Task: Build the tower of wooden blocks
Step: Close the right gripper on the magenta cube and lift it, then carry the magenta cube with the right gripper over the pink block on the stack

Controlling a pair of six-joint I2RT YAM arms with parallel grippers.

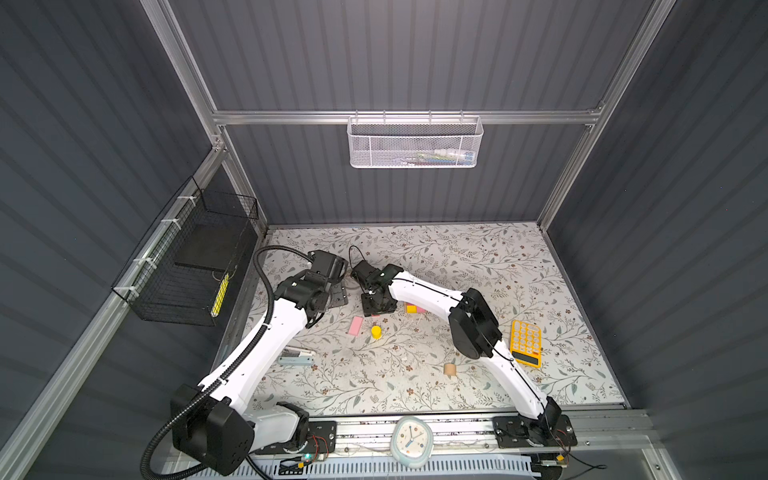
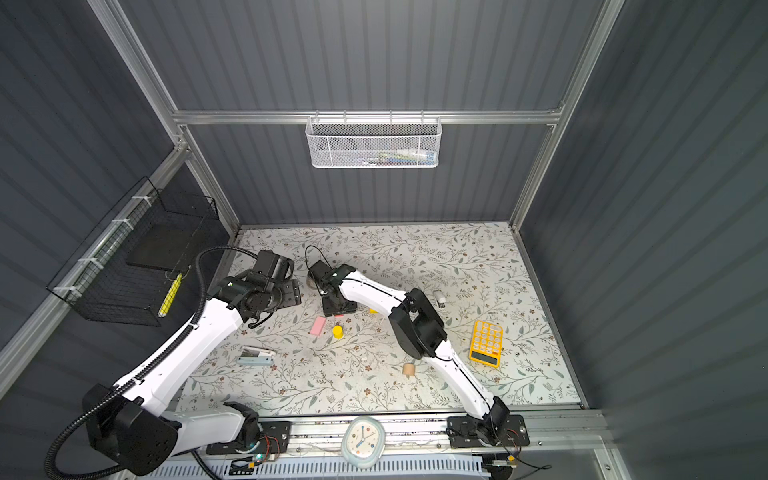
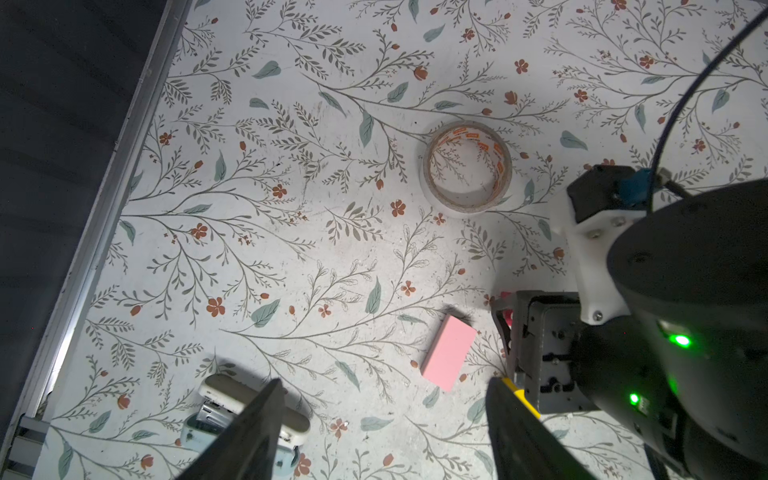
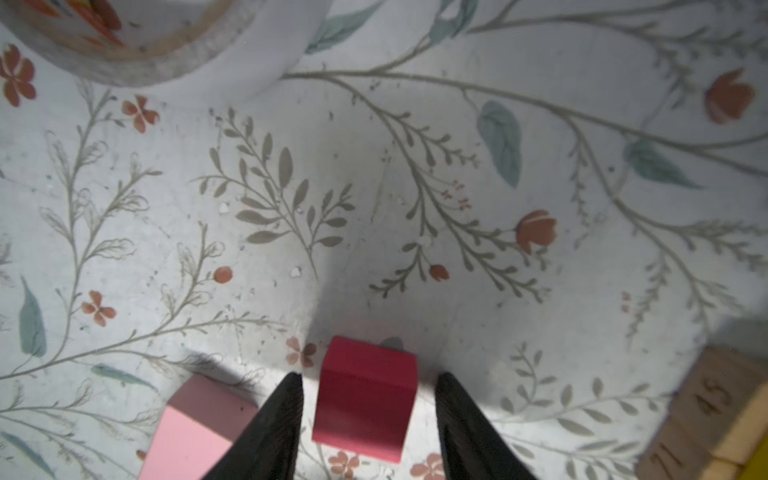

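Observation:
My right gripper (image 4: 370, 376) is open and straddles a magenta cube (image 4: 365, 399) that rests on the mat; a thin gap shows on each side of the cube. In both top views that gripper (image 1: 376, 307) hides the cube. A pink bar (image 3: 449, 353) lies flat beside it, with a yellow cylinder (image 1: 376, 331) standing close by. A tan block with printed numbers (image 4: 706, 415) and a yellow block (image 1: 411, 308) sit just right of the gripper. A tan cylinder (image 1: 449, 368) lies nearer the front. My left gripper (image 3: 384, 384) hangs open and empty above the mat. No tower shows.
A tape roll (image 3: 465, 208) lies behind the right gripper. A white stapler (image 1: 296, 356) sits by the left arm, a yellow calculator (image 1: 526, 343) at the right, and a clock (image 1: 412, 440) on the front rail. A black wire basket (image 1: 187, 266) hangs on the left wall.

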